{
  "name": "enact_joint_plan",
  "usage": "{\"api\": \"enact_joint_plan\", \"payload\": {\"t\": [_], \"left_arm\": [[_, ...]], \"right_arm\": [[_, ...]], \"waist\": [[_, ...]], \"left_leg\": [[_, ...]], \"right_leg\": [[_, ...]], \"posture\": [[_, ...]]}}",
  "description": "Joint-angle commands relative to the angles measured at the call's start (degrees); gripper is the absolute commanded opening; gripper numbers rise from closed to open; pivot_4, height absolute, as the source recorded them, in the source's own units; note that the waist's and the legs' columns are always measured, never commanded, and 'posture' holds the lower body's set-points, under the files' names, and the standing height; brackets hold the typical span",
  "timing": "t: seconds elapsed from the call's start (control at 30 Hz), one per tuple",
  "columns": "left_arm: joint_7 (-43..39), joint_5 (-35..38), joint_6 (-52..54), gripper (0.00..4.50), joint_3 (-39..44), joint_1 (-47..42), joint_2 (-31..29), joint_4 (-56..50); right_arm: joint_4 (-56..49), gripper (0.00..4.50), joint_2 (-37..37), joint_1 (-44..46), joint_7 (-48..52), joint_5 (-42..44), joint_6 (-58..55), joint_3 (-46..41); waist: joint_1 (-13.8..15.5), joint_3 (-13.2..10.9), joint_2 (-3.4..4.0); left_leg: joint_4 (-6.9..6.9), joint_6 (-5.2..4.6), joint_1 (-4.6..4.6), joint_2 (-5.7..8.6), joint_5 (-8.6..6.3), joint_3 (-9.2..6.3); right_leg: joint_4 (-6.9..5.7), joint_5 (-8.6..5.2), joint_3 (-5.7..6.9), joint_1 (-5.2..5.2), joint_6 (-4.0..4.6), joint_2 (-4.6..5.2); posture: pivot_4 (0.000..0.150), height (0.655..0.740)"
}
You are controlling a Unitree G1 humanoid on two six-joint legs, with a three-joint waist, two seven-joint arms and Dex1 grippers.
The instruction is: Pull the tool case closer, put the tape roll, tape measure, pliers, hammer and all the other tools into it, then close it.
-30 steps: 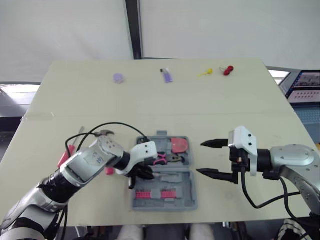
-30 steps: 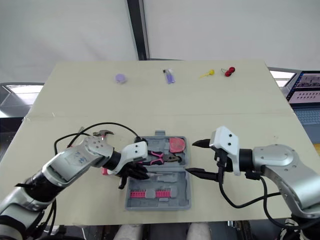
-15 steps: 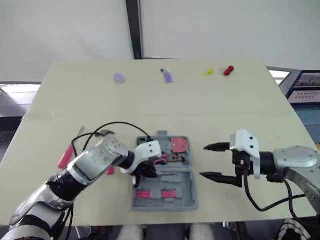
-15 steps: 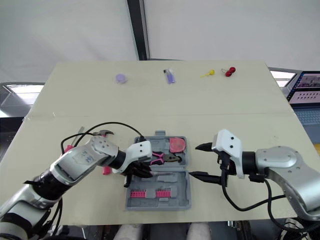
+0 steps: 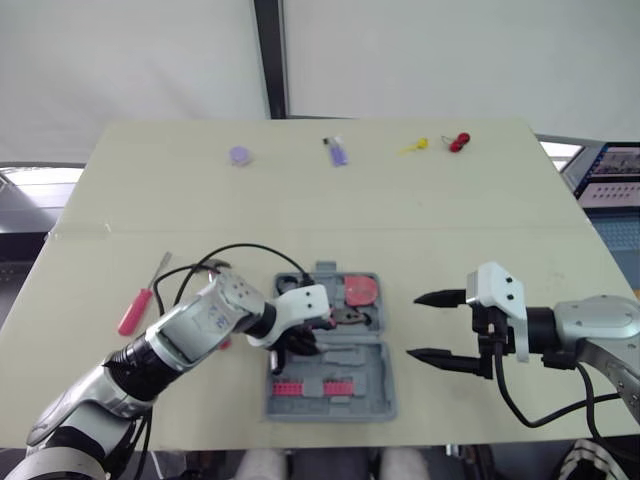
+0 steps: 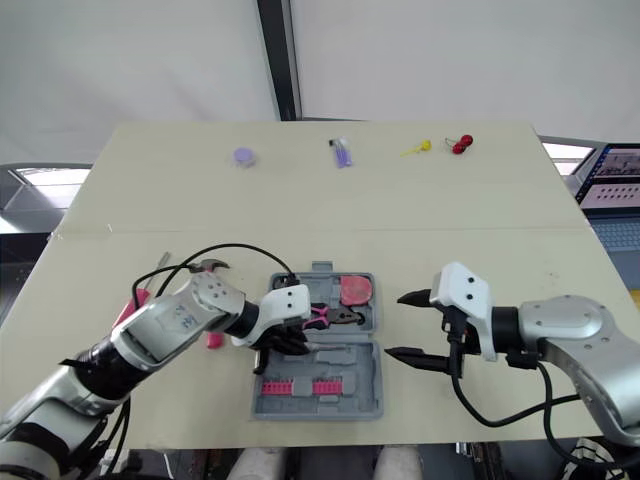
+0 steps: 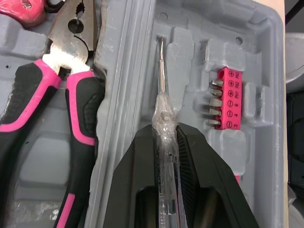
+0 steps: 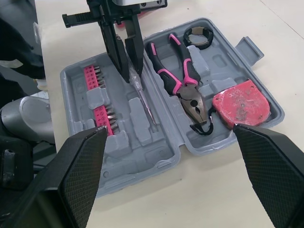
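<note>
The grey tool case lies open near the table's front edge. Its far half holds the pink tape measure, the pink-and-black pliers and the black tape roll. Pink bit strips sit in the near half. My left gripper is shut on a clear-handled screwdriver, its shaft lying along a groove in the near half. My right gripper stands open just right of the case, holding nothing. A hammer's claw head shows beside my left arm, its handle mostly hidden. A pink screwdriver lies on the table farther left.
Along the table's far edge lie a purple cap, a small purple item, a yellow item and a red item. A screen stands off the table's right side.
My left gripper has pushed further over the case with the clear screwdriver. My right gripper has drawn back to the right, away from the case. The pink screwdriver on the left is now uncovered.
</note>
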State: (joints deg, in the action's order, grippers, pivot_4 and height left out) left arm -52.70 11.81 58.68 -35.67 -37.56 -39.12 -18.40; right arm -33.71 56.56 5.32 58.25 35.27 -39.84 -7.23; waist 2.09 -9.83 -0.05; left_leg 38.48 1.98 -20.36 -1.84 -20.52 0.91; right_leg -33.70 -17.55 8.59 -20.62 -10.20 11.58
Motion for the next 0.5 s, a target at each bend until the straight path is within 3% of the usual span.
{"api": "enact_joint_plan", "payload": {"t": [0.03,0.5], "left_arm": [[-0.63,-0.50,-0.46,0.08,-0.18,-0.64,0.05,-0.47],[-0.66,-1.27,-0.24,0.08,-1.16,-1.48,1.51,0.13]], "right_arm": [[-1.58,4.50,0.61,-0.32,0.42,0.79,0.92,-2.04],[-2.16,4.50,0.36,-0.45,-0.42,1.25,0.34,-2.58]], "waist": [[0.07,0.00,0.00],[0.87,0.00,0.00]], "left_leg": [[0.01,0.00,0.00,0.00,0.00,0.00],[0.27,-0.05,-0.10,0.00,-0.03,-0.03]], "right_leg": [[0.00,0.00,0.00,0.00,0.00,0.00],[-0.06,0.01,0.00,0.00,0.02,0.00]], "posture": [[0.150,0.7400],[0.150,0.7400]]}}
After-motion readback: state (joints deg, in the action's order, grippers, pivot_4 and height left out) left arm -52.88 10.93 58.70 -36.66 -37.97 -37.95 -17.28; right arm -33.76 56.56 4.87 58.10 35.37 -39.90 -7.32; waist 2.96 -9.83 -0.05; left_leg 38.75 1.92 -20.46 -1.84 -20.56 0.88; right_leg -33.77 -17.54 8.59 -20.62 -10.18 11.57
